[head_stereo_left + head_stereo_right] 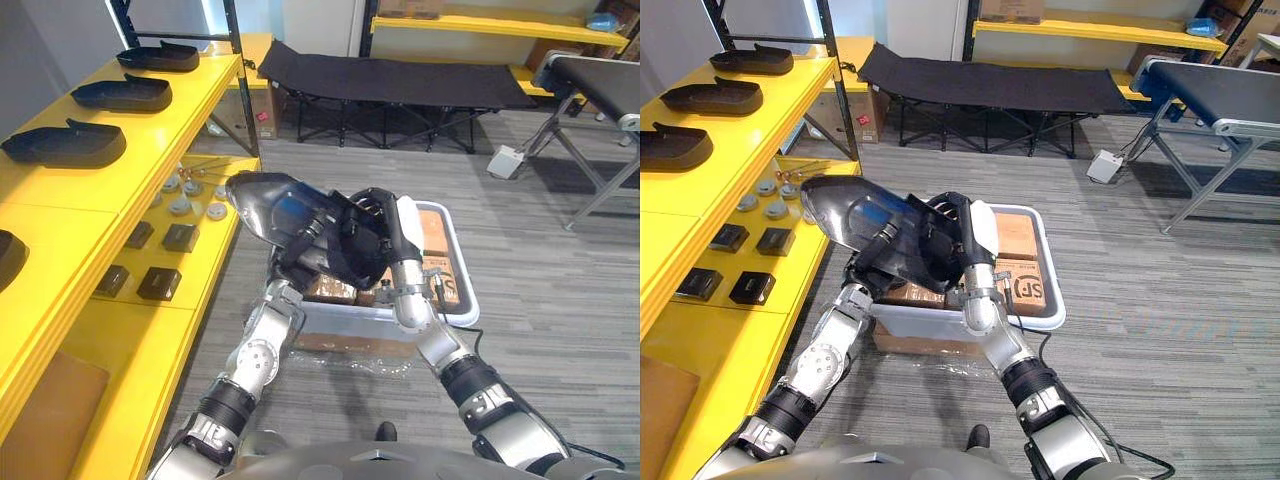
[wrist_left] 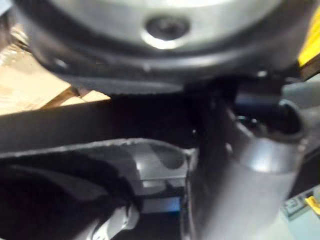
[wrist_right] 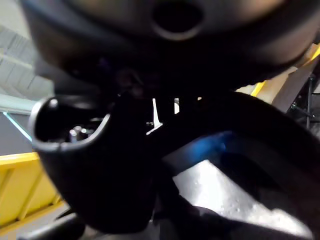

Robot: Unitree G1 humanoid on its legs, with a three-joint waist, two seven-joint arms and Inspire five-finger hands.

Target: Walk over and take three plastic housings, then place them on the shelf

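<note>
yellow shelf (image 1: 60, 195), grey floor (image 1: 540, 300), black cot (image 1: 390, 80)

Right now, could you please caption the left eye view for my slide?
Left hand and right hand hold a black plastic housing over a white bin beside a yellow shelf.

Both arms reach forward, bent at the elbows, with the wrists close together. The left hand (image 1: 303, 243) curls its fingers round the plastic housing (image 1: 258, 203). The right hand (image 1: 376, 238) clasps its other end, white cover on the back of the hand.
</note>
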